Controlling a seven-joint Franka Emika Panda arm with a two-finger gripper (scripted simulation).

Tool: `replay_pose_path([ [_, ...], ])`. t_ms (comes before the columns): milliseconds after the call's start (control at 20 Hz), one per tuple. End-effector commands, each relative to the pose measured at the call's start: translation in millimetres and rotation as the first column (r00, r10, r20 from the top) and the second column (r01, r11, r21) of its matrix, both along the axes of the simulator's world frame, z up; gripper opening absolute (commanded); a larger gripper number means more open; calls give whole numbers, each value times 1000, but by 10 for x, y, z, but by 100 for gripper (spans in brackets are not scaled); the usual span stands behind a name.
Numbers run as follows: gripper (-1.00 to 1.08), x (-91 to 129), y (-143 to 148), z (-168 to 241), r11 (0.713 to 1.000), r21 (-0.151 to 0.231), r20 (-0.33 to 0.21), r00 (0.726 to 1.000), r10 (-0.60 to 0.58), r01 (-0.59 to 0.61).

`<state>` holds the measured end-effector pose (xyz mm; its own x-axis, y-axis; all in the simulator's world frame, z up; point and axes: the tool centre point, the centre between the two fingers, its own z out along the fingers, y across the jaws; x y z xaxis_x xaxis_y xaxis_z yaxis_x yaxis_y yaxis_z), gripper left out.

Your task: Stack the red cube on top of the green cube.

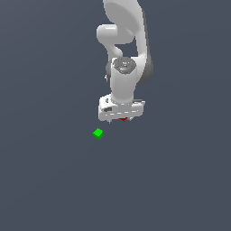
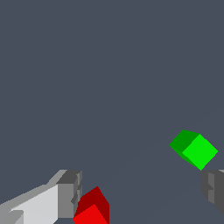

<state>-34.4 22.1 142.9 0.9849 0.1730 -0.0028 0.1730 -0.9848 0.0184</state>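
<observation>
My arm's jaws (image 1: 122,118) hang spread apart over the grey worktop (image 1: 54,180), gripping nothing; the red cube (image 2: 92,210) sits between them beside one finger (image 2: 68,194), while the green cube (image 1: 98,133) rests apart, toward the exterior view's left.

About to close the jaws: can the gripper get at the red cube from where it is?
Probably yes. The gripper is open right above the red cube, which lies between its jaws; the green cube sits apart, off to the side.
</observation>
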Motion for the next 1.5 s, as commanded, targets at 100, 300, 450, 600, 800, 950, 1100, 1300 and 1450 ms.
replay_pose_path([
  [100, 100, -250, 129, -151, 993, 4, -1, 993, 122, -122],
  [300, 100, -536, 230, -314, 968, 8, -1, 968, 251, -251],
  [450, 100, -739, 277, -425, 941, 11, -1, 941, 338, -338],
  [600, 100, -911, 300, -519, 913, 14, -1, 913, 408, -408],
  [800, 100, -1089, 308, -618, 878, 16, -1, 878, 478, -478],
  [950, 100, -1184, 305, -671, 857, 18, 0, 857, 515, -514],
  [1100, 100, -1246, 300, -707, 843, 19, 0, 843, 538, -538],
  [1300, 100, -1277, 292, -728, 835, 19, 0, 835, 550, -550],
  [1450, 100, -1272, 291, -727, 837, 19, -1, 837, 548, -548],
])
